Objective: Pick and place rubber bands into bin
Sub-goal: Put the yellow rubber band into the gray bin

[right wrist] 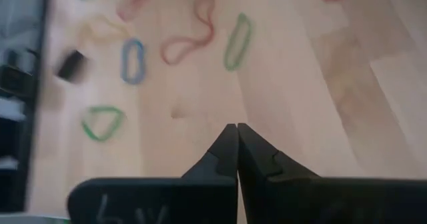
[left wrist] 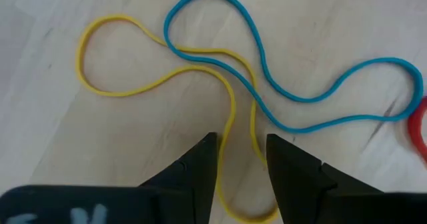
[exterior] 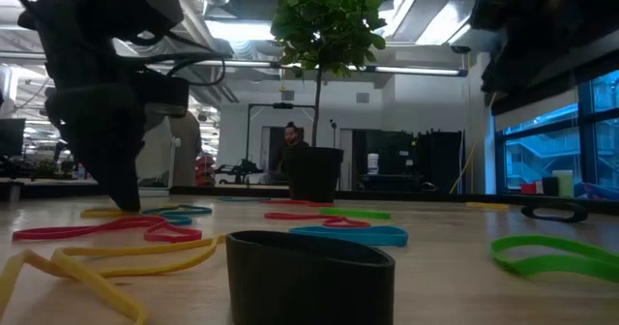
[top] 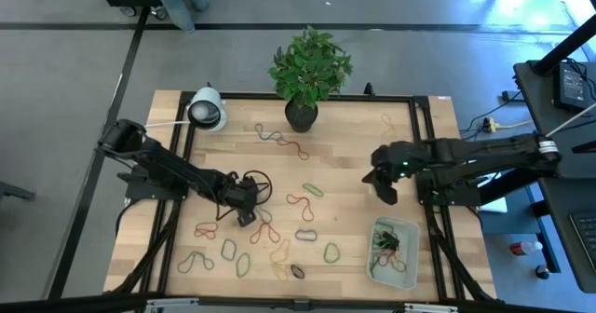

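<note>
Left pincer [left wrist: 241, 159] low over the worktop [top: 354, 155], fingers apart, straddling two strands of a yellow band [left wrist: 120, 57] that crosses a blue band [left wrist: 280, 91]; nothing clamped. In the high view it sits well left of the bin [top: 407, 257], among the loose rubber bands [top: 270, 243] scattered on the wood. Right pincer [right wrist: 237, 147] fingers pressed together, empty, hovering just above-left of the bin, over bare wood. Bin near the worktop's front right corner, already holding a few bands, green and dark. Plant pot [top: 301, 115] far behind the bin, at the back edge.
</note>
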Robot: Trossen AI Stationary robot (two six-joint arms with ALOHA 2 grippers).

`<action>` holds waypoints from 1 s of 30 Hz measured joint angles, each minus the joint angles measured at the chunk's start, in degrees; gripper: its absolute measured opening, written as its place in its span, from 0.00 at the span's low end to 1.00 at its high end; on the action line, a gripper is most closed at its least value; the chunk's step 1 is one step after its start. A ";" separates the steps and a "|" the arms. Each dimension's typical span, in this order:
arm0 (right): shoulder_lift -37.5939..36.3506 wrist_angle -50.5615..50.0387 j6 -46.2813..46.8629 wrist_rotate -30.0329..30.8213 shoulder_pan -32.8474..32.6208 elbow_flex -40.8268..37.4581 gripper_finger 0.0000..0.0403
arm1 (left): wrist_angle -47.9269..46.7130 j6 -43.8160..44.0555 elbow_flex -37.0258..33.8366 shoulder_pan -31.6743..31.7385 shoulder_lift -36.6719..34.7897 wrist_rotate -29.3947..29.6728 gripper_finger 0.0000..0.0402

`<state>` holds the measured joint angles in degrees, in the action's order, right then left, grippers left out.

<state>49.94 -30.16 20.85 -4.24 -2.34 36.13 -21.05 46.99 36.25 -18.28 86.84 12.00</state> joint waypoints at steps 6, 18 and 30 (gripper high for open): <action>-8.84 3.30 4.79 0.06 -0.53 -3.90 0.00 | -1.07 1.33 0.20 -0.07 1.54 1.20 0.25; -12.14 2.91 4.37 0.08 -0.53 -4.58 0.00 | -9.21 1.92 6.39 0.07 2.51 0.18 0.00; -12.16 2.06 2.85 0.08 -0.53 -4.58 0.00 | -25.90 0.24 20.48 -0.04 2.24 3.24 0.00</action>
<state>37.78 -28.10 23.70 -4.16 -2.87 31.55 -46.94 47.22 56.72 -18.33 89.08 15.24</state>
